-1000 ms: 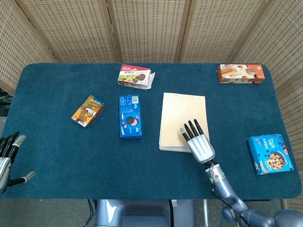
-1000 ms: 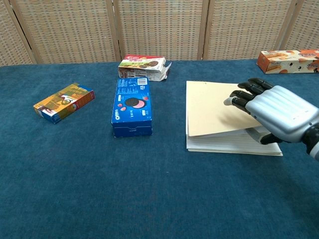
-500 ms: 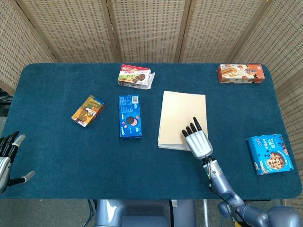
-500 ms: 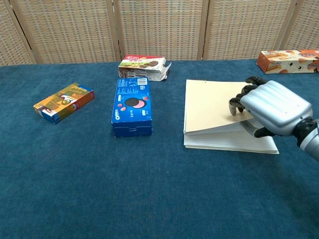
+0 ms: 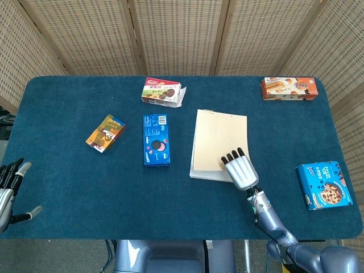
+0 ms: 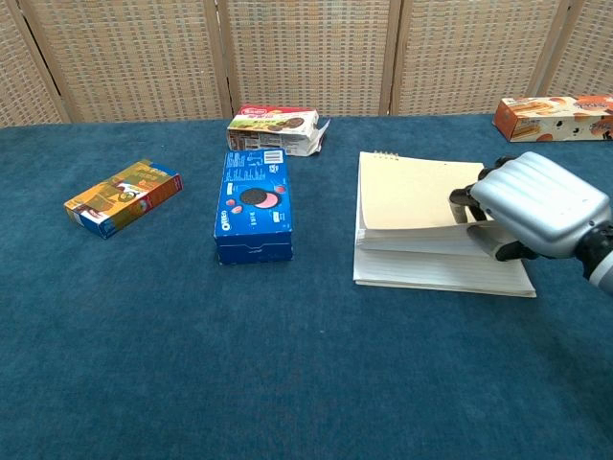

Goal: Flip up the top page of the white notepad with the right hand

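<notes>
The white notepad (image 5: 219, 142) lies right of the table's middle, its cream top page facing up. In the chest view the near edge of the top pages (image 6: 412, 196) stands raised off the lined sheets below. My right hand (image 5: 240, 170) sits at the pad's near right corner. Its fingers (image 6: 471, 199) curl over the raised pages and its thumb shows beneath them, so it pinches them. My left hand (image 5: 8, 190) hangs off the table's near left edge, fingers apart and holding nothing.
A blue Oreo box (image 5: 156, 139) lies left of the pad, and a yellow snack box (image 5: 106, 133) further left. A red and green box (image 5: 162, 91) sits behind them. An orange box (image 5: 289, 89) is far right, a blue cookie box (image 5: 324, 185) near right.
My right hand's fingers went from stretched flat on the page to curled at its near edge. The top pages rose off the pad. The left hand stayed still.
</notes>
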Motion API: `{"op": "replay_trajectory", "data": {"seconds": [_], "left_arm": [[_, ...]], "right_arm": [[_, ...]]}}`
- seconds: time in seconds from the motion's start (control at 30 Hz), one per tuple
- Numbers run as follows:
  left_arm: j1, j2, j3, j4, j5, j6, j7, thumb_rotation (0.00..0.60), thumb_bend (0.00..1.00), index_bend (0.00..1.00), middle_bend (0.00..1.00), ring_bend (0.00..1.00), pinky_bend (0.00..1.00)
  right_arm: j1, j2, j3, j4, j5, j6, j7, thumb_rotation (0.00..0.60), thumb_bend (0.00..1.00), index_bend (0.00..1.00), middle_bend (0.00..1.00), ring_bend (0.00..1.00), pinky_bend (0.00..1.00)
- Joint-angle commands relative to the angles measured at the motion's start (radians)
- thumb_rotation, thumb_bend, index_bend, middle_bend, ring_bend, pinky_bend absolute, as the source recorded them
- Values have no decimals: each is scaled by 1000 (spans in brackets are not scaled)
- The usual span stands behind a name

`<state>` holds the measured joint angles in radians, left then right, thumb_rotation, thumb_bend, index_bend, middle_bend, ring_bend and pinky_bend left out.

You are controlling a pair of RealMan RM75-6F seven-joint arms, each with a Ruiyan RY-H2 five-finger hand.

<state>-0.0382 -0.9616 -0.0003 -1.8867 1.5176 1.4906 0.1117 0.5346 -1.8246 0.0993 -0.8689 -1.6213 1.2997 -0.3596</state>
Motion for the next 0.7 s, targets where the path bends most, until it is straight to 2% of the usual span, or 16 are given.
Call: {"op": "replay_trajectory", "data": {"seconds": [0.03,0.37,0.5,0.7], "left_arm": [[0,-1,0,-1,0,-1,3,600,0,0,0,0,0],[2,0,3,-2,8,3,0,600,0,0,0,0,0],[3,0,6,-2,13,6,-1,600,0,0,0,0,0],[5,0,8,-2,19,9,-2,600,0,0,0,0,0]], "right_arm": [[-3,22,-23,3,-19,10,47,600,631,652,621,448,375],[-33,119,-114,-36,-97,69,170,600,642,664,635,465,388],[-50,164,-144,-90,-126,101,182,600,643,668,643,474,389],[-84,253,-202,-226,-177,145,175,600,646,673,653,489,401]]}}
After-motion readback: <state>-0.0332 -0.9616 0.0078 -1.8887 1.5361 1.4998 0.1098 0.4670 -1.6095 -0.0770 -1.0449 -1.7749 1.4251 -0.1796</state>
